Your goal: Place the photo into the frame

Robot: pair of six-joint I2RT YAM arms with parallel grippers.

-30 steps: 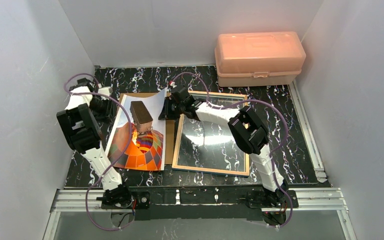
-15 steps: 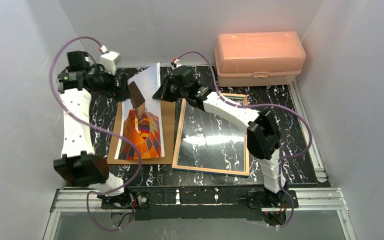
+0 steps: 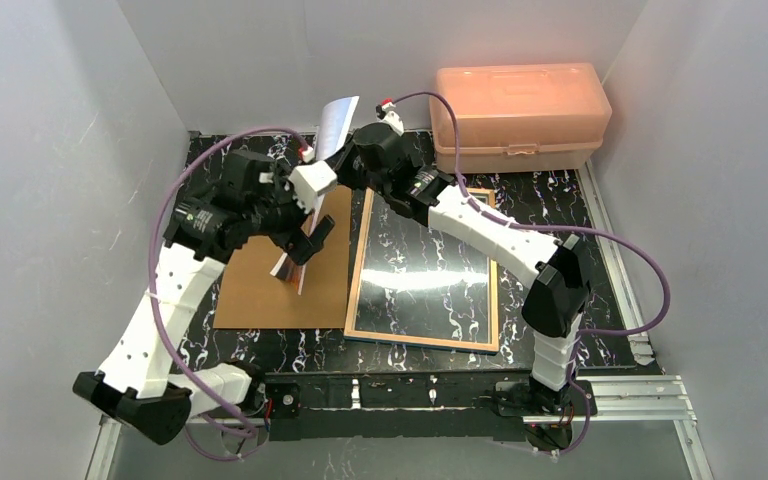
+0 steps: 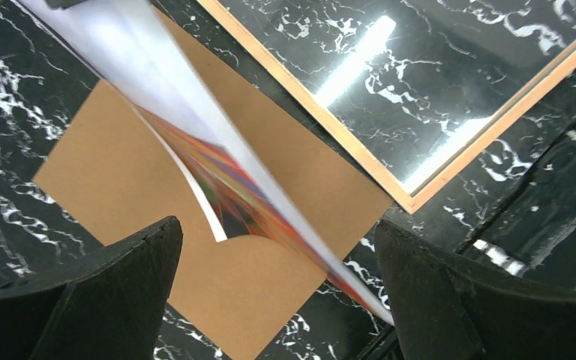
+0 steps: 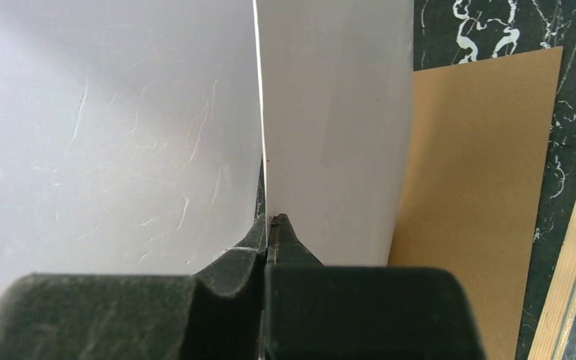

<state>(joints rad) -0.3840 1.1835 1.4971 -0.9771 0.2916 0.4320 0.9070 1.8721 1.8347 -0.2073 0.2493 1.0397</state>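
Your left gripper (image 4: pixel 277 227) is open and coming in to take hold (the right gripper (image 5: pixel 272 221) alone pinches the photo (image 3: pixel 338 118)); it hangs free, not yet ready to swing right onto the frame (image 3: pixel 357 262).

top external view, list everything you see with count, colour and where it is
photo: 1, white back, orange-red print, held up over the backing board
backing board: 1, brown, flat, left of the frame
frame: 1, wood-coloured edge, glass pane, flat, centre of the table
box: 1, pink, closed, far right
table: 1, black marble
left gripper: 1, black, open around the photo's lower part
right gripper: 1, black, shut on the photo's edge
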